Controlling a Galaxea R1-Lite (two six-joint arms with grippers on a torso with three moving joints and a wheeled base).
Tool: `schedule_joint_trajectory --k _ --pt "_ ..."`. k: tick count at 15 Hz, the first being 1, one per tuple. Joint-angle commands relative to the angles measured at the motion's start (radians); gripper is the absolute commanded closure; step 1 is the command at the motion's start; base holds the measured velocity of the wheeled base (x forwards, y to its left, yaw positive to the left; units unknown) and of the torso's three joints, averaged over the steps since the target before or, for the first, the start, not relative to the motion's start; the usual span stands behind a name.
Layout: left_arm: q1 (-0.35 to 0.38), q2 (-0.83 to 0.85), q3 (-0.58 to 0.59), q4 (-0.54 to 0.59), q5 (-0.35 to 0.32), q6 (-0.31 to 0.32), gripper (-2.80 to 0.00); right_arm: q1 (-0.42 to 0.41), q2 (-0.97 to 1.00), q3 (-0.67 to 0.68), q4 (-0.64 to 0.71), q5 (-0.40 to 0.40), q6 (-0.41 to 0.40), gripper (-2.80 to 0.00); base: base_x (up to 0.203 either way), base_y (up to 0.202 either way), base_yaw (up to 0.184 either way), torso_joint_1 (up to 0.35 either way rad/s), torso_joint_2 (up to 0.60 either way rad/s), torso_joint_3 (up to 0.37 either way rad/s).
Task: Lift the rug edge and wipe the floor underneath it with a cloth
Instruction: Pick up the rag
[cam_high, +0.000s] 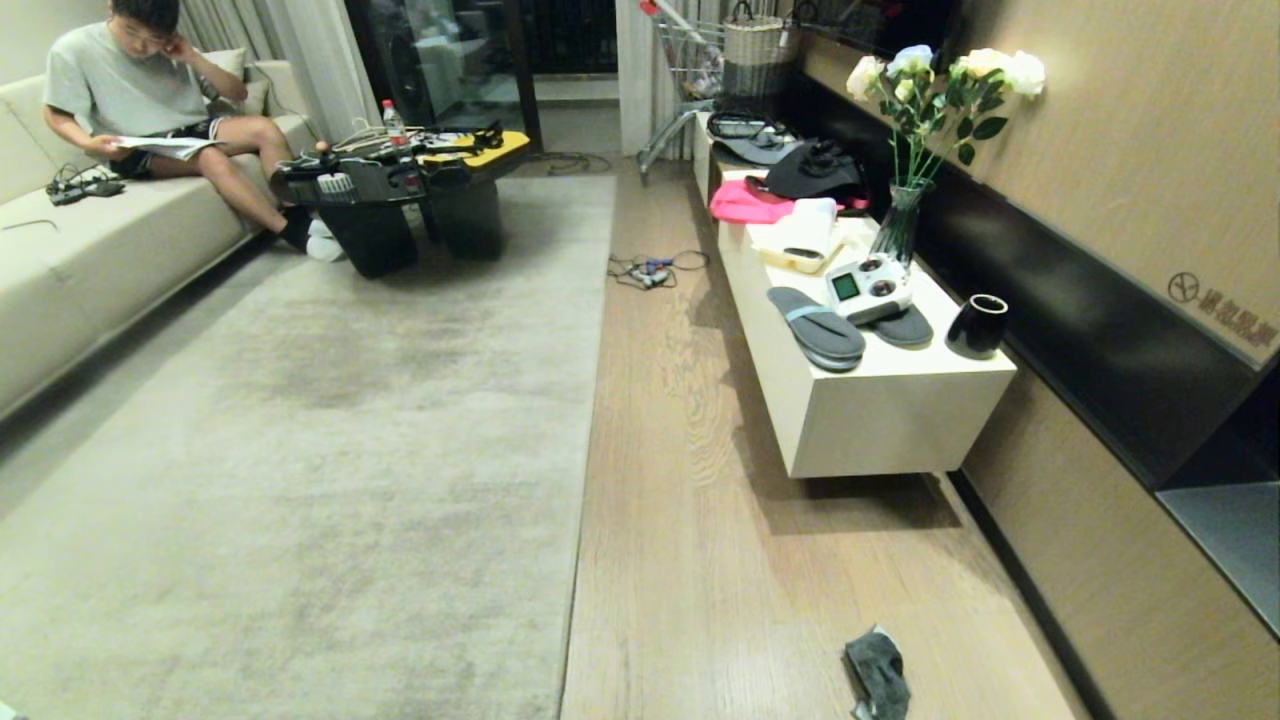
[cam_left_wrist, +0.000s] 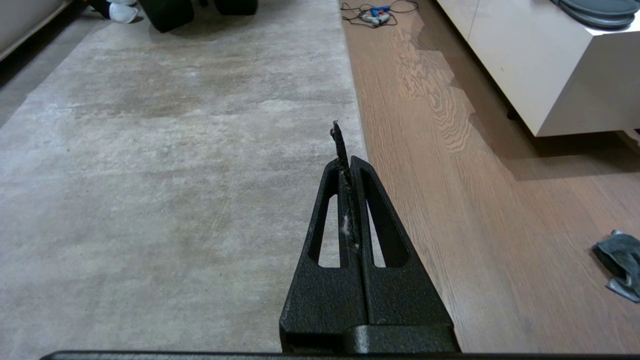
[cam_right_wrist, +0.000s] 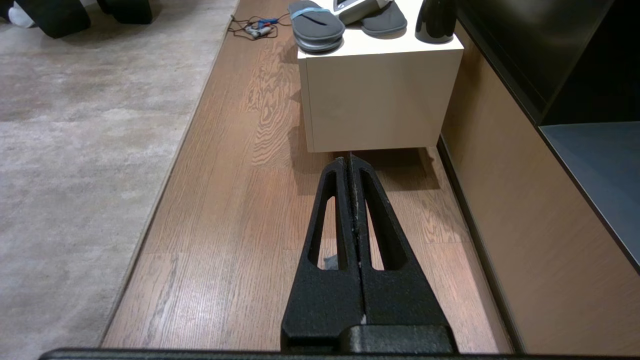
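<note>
While both arms hang idle:
left gripper (cam_left_wrist: 350, 162): closed, empty, above rug edge (cam_left_wrist: 357, 130)
right gripper (cam_right_wrist: 351, 161): closed, empty, over floor (cam_right_wrist: 240, 210)
cloth (cam_left_wrist: 620, 262): right of left gripper

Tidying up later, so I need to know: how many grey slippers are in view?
3, all on the white cabinet by the wall: the near slipper lies towards its floor-side edge, the far slipper is partly under a white device. Others may be hidden.

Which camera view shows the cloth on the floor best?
The head view: the whole cloth lies unobstructed on the floor. The left wrist view cuts it at the picture's edge; the right wrist view shows only a sliver through the right gripper.
</note>
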Motion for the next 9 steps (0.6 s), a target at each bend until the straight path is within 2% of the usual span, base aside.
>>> schedule_joint_trajectory --k 1,9 --pt "0.000 0.000 0.000 0.000 0.000 -0.001 0.00 0.001 0.002 0.000 0.000 0.001 0.000 0.00 0.000 0.000 0.000 0.000 0.00 0.000" --pt "0.000 0.000 0.000 0.000 0.000 -0.001 0.00 0.001 0.002 0.000 0.000 0.001 0.000 0.00 0.000 0.000 0.000 0.000 0.00 0.000"
